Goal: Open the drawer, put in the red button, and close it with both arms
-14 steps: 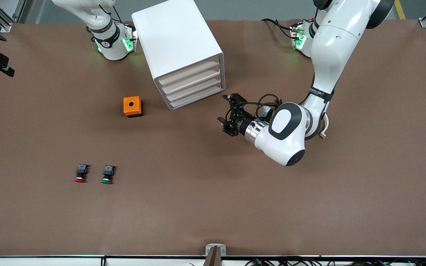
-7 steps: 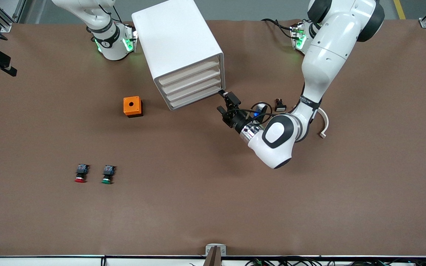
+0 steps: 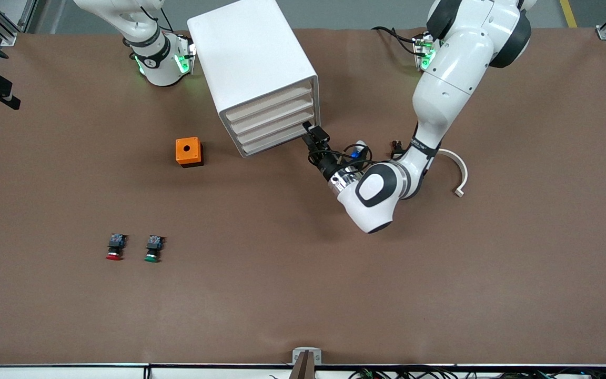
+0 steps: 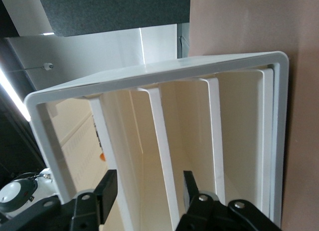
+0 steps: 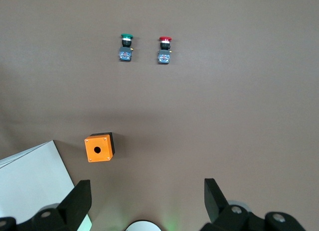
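My left gripper (image 3: 309,133) was at the cabinet (image 3: 253,68), jaws apart astride a drawer (image 3: 273,118) front's edge, not yet clamped. Which front I straddled I couldn't be sure. All four drawers looked shut, so I judged the opening barely begun. The red button (image 3: 114,247) lay untouched on the tabletop toward my right arm's end, beside the green one (image 3: 152,248). My right gripper (image 5: 147,203) waited high, jaws wide, empty. Pulling, placing and closing all remained.
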You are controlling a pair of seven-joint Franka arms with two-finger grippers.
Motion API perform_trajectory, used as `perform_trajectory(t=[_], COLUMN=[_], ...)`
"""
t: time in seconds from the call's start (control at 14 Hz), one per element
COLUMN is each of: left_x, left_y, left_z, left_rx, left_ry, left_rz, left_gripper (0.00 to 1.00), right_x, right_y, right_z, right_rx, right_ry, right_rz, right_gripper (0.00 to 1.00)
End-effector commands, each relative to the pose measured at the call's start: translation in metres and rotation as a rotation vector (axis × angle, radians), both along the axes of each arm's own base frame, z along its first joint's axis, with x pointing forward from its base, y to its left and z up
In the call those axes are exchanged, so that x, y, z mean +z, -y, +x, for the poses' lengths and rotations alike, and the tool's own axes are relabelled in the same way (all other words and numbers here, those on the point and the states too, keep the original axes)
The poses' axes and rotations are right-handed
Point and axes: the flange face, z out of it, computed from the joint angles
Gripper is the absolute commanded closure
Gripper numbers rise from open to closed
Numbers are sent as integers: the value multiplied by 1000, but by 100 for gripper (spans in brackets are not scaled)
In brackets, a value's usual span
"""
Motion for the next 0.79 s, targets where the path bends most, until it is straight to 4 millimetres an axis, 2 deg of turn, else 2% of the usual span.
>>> perform_trajectory(t=[0.0, 0.36, 0.71], left_x=[-10, -16, -25], left_y=[12, 43, 57], left_z=[-11, -45, -68], left_rx=[-18, -92, -133], left_ry=[-45, -50, -83], left_rz=[6, 16, 69], left_gripper=[43, 44, 63], right_x=[6, 12, 8], right_y=[1, 2, 4], right_z=[-5, -4, 3], right_rx=[5, 11, 3], right_ry=[14, 20, 10], right_rz=[-20, -21, -23], right_gripper=[0, 0, 0])
